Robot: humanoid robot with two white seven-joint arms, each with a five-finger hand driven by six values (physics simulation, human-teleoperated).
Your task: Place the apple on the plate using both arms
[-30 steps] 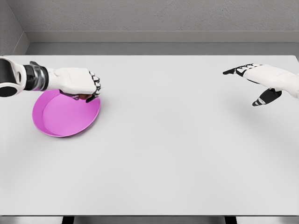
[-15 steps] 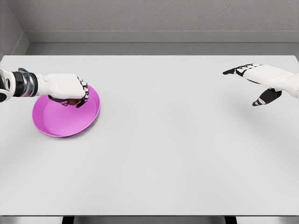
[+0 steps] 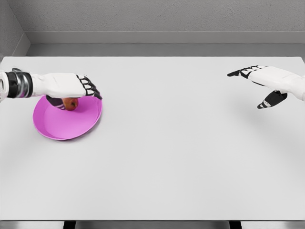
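Observation:
A small red apple [image 3: 71, 104] lies in the back part of the pink plate [image 3: 64, 125] at the table's left. My left hand [image 3: 75, 97] hovers just over the apple, its fingers [image 3: 90, 87] stretched out to the right and no longer wrapped around the fruit, whose top is hidden by the palm. Far off at the right edge, my right hand [image 3: 260, 88] floats above the table with fingers spread and nothing in it.
The white table [image 3: 162, 143] carries only the plate. A grey wall runs along its far edge, and the front edge lies near the bottom of the picture.
The left hand carried the apple leftward over the plate, lowered it, then uncurled its fingers from it. The right hand stayed still.

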